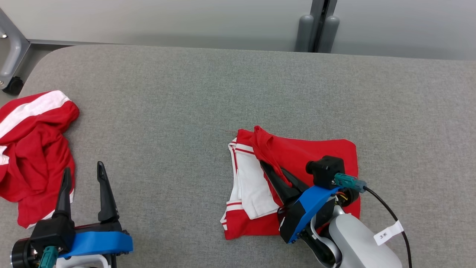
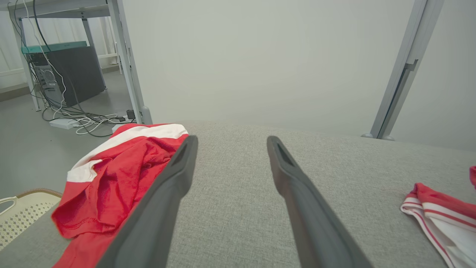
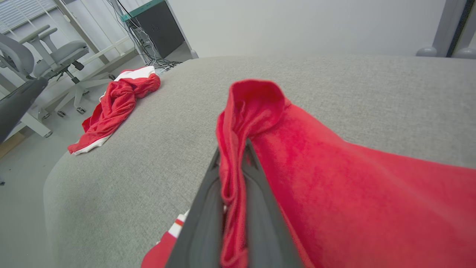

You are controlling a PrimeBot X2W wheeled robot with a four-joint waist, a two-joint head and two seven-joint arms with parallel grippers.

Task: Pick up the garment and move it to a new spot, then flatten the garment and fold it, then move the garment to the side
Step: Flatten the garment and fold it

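Farthest out to the left of my left hand [image 1: 83,167] is a crumpled garment [image 1: 33,149], red with white bands, bunched at the left edge of the grey table [image 1: 186,93]. Its near hem lies just beside my outer finger, and I cannot tell whether the two touch. From my left wrist the crumpled garment [image 2: 119,171] rises alongside that same finger, and a pale basket [image 2: 22,212] sits lower down, off the table's edge. My left hand [image 2: 232,141] is released, its two fingers spread wide with nothing between them but bare table [image 2: 230,208]. Well apart to its right lies the garment [image 1: 327,147], red and folded into a rough rectangle. A white panel and red-and-white striped trim run along the side nearest my left hand. That striped edge of the garment [image 2: 442,212] shows at the far right of the left wrist view. My right hand [image 1: 269,169] lies over the garment, fingers pointing away and to the left, clenched on a raised ridge of red cloth. From my right wrist, the fold is pinched between the fingers of my right hand [image 3: 232,149] and humps up just past their tips. The rest of the garment [image 3: 334,178] spreads flat to the right of that hand. Beyond that hand and to its left, the crumpled garment [image 3: 115,104] sits at the table's far corner, with an office chair [image 3: 55,52] on the floor past it. Right of my right wrist runs a black cable carrying a white tag [image 1: 387,232].
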